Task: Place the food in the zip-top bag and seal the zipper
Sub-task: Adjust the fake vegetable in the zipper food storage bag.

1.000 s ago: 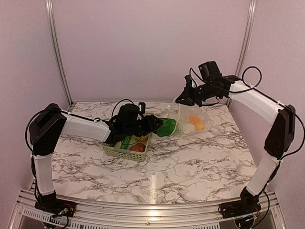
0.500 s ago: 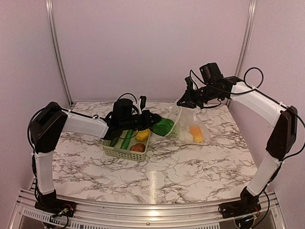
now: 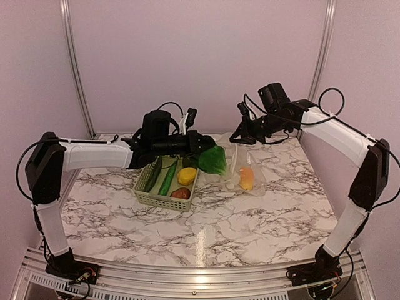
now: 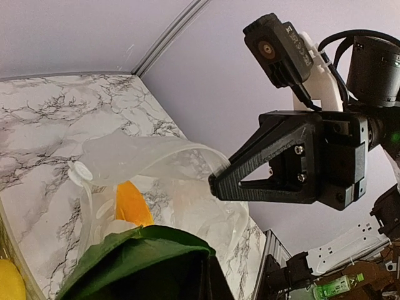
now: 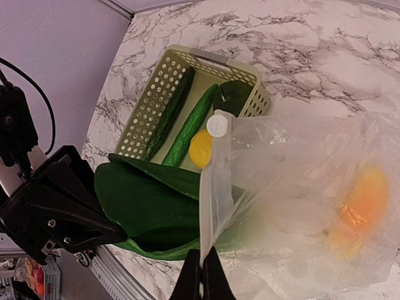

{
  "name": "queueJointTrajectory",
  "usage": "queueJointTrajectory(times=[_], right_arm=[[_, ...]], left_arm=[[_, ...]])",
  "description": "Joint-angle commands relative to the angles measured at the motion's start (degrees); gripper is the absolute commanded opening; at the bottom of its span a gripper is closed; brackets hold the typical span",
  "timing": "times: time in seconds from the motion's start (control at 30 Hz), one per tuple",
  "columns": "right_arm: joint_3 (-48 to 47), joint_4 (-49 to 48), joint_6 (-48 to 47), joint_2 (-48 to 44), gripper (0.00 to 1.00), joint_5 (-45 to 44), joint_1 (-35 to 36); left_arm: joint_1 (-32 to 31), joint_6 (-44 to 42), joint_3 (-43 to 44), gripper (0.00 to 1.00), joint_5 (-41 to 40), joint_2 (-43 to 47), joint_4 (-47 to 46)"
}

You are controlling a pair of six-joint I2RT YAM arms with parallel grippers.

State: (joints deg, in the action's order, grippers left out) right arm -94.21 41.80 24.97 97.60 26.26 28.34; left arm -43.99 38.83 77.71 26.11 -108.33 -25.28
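My right gripper [image 3: 239,135] [image 5: 201,275] is shut on the mouth edge of the clear dotted zip-top bag [image 3: 245,167] [image 5: 300,206] and holds it up off the table. An orange-yellow fruit [image 3: 246,177] [image 5: 359,200] [image 4: 131,203] and a white piece lie inside. My left gripper [image 3: 199,145] is shut on a green leafy piece [image 3: 214,159] [image 4: 134,253] [image 5: 147,206] held at the bag's mouth. The pale green basket [image 3: 145,197] [image 5: 144,119] holds two dark green cucumbers [image 3: 167,178] [image 5: 187,125], a yellow fruit [image 3: 186,175] [image 5: 200,149] and a brown round piece [image 3: 181,194]. The zipper is not discernible.
The basket sits left of centre on the marble table [image 3: 250,219]. A pink back wall and metal corner posts [image 3: 74,69] stand behind. The right arm [image 3: 337,134] reaches in from the right, across the back.
My left gripper has risen and moved right with the green leafy piece, up to the bag's mouth. The bag now hangs more upright and the orange fruit has slid lower inside.
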Motion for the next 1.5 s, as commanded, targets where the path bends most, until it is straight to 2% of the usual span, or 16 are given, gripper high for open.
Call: queueJointTrajectory(times=[0.0,0.13,0.27,0.37,0.5,0.73,0.83,0.93,1.0,1.1,1.2,1.33,1.4,1.47], right_arm=[[-4.47,3.1,-4.55,-1.09,0.0,0.24,2.89],[-4.65,0.95,-6.36,-1.9,0.0,2.72,5.31],[-5.13,-1.7,-6.83,-2.6,0.0,6.33,6.04],[-4.78,-2.42,-6.67,-3.55,0.0,4.8,6.09],[-3.91,-2.45,-7.29,-4.44,0.0,2.36,5.65],[-3.38,-4.53,-6.91,-4.67,0.0,4.52,4.79],[-3.4,-5.88,-6.61,-4.84,0.0,6.68,5.01],[-3.26,-7.0,-6.88,-4.96,0.0,9.6,5.81],[-2.69,-7.92,-6.01,-5.14,0.0,11.46,5.85],[-2.47,-6.1,-5.41,-5.27,0.0,7.54,5.32],[-1.31,-3.67,-4.05,-4.64,0.0,5.05,2.65],[1.91,-3.99,-2.0,-5.43,0.0,3.28,-1.27],[2.44,-4.08,-1.54,-5.53,0.0,2.55,-2.14],[2.71,-4.29,-1.58,-5.16,0.0,2.28,-2.37]], left_arm=[[-0.12,-4.24,6.27,0.0,0.63,0.29,8.22],[-0.11,-0.02,9.48,0.0,5.04,-4.03,4.48],[-0.23,2.33,12.07,0.0,5.85,-8.16,2.5],[-0.4,3.21,14.1,0.0,6.3,-10.18,2.47],[-0.61,3.79,13.71,0.0,6.86,-9.8,3.67],[-1.83,3.27,10.31,0.0,9.34,-6.33,8.67],[-2.47,3.52,10.76,0.0,8.49,-7.11,9.65],[-2.76,4.63,13.6,0.0,2.29,-9.82,10.31],[-2.86,6.06,16.57,0.2,-1.63,-12.05,10.43],[-2.83,6.18,22.64,0.43,-4.84,-14.06,12.04],[-2.84,4.73,24.57,0.58,-8.19,-11.58,13.76],[-2.81,3.09,22.7,0.77,-11.96,-6.81,17.88],[-2.76,2.92,21.42,0.95,-13.48,-4.53,19.45],[-2.7,2.96,19.34,0.99,-14.93,-2.07,19.81]])
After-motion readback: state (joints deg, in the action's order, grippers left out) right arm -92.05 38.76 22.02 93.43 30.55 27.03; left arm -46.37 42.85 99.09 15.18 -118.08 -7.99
